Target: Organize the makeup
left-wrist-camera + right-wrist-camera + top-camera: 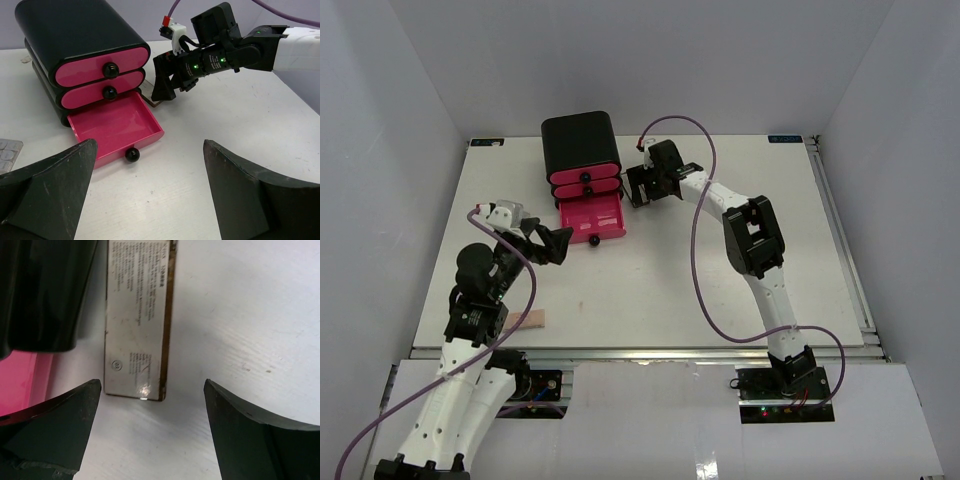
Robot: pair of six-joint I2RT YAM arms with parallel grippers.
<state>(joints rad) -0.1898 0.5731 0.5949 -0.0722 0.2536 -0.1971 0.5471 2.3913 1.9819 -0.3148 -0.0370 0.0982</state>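
Flat rectangular compact, white printed label, gold-brown edge (135,315): on white surface (240,315), upper centre of right wrist frame, beside black rounded box (40,290). Your right jaws wide, empty, over its lower end; left jaws wide too. Centre, descend square, pinch long edges.

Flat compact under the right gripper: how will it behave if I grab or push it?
The compact looks rigid and thin, lying flat on the table, so it probably won't roll or tip. Its low edges give the open right gripper little to pinch; it may slide instead. Its glossy label suggests it is slippery.
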